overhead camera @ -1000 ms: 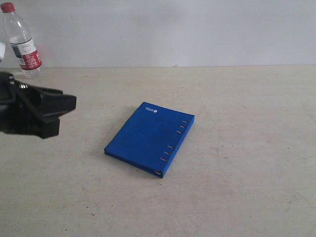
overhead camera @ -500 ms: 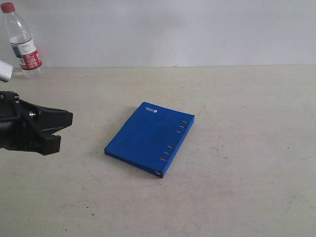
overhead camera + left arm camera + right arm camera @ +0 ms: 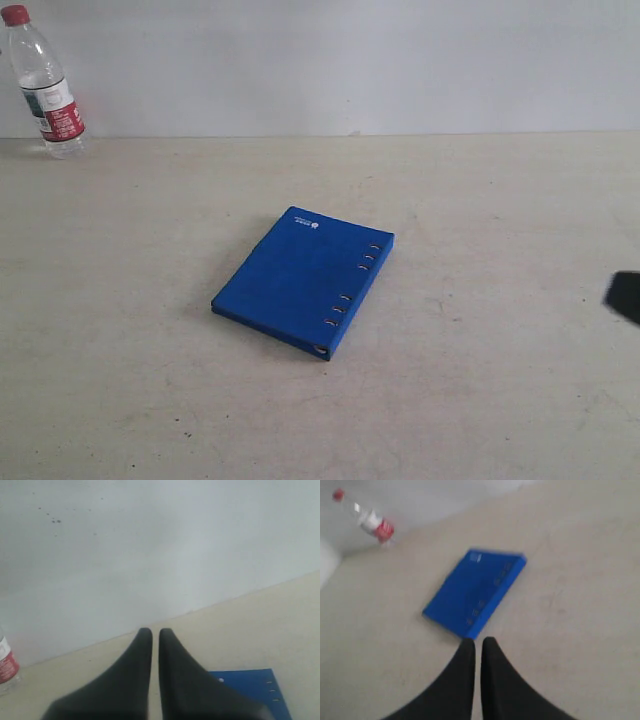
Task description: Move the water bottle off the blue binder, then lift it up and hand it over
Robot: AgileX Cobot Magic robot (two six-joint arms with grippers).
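The water bottle (image 3: 45,82) stands upright at the table's far left corner by the wall, clear with a red cap and red label; it is apart from the blue binder (image 3: 305,280), which lies flat mid-table. The bottle (image 3: 370,517) and binder (image 3: 477,592) also show in the right wrist view, and the bottle's edge (image 3: 6,667) and a binder corner (image 3: 255,690) in the left wrist view. My left gripper (image 3: 151,632) is shut and empty, out of the exterior view. My right gripper (image 3: 477,642) is shut and empty, high above the table, well to the right of the binder; a dark bit of it (image 3: 625,297) shows at the right edge.
A pale wall (image 3: 350,60) runs along the back of the beige table (image 3: 480,400). Nothing else stands on the table besides the bottle and binder.
My left gripper closed and drew back out of the exterior view at the left. A dark part of the right gripper has come in at the right edge.
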